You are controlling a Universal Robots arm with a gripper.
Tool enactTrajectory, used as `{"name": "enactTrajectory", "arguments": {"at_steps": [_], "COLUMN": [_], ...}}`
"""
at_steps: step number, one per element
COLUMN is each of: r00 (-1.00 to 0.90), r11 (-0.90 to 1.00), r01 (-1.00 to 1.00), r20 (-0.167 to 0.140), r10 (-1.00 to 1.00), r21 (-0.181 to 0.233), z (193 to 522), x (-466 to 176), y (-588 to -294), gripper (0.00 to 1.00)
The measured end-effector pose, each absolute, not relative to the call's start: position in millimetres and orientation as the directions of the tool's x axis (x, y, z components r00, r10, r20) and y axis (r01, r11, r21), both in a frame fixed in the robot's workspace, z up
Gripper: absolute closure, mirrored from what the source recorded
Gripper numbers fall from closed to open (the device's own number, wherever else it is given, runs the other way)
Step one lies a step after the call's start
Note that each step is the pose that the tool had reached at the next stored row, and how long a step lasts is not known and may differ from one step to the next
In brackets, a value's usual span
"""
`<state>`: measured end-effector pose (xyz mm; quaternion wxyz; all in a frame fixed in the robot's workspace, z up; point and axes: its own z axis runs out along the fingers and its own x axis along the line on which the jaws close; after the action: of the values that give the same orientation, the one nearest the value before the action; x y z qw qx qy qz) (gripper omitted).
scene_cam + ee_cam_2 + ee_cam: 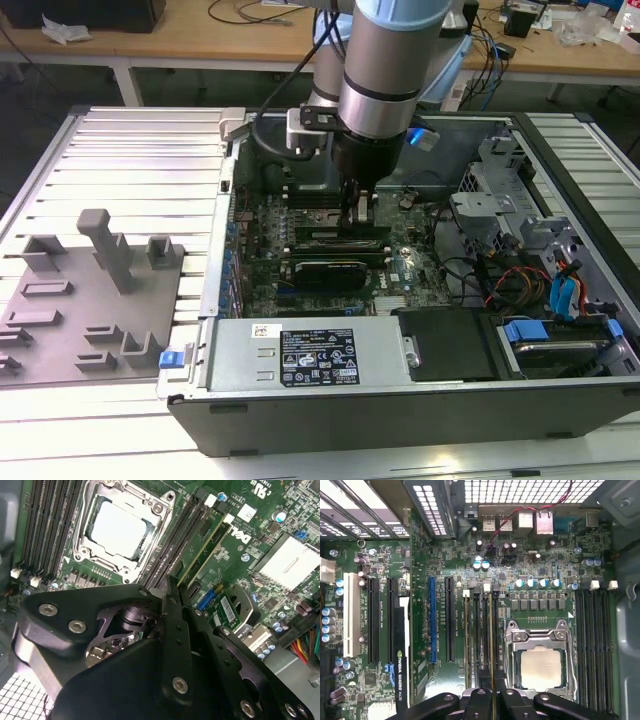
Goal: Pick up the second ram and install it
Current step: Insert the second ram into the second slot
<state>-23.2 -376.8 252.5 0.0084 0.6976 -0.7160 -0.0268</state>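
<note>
The gripper (492, 702) is down inside the open computer case (300, 400), fingers clenched on the second ram (493, 645), which is held on edge above the black memory slots (484, 630) just beside the silver CPU socket (540, 665), between it and the long expansion slots. In the second wrist view the stick (200, 555) runs above the slots toward the white end clips (210, 500). My read: to seat it well, keep it upright, press evenly along its length, and let both clips close.
</note>
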Motion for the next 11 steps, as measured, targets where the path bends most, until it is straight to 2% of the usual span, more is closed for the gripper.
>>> {"name": "enactTrajectory", "arguments": {"at_steps": [11], "r00": [-0.027], "r11": [0.025], "r01": [-0.998], "r20": [-0.025], "r10": [-0.999], "r21": [0.050], "z": [237], "x": [-25], "y": [-377], "gripper": [0.87]}}
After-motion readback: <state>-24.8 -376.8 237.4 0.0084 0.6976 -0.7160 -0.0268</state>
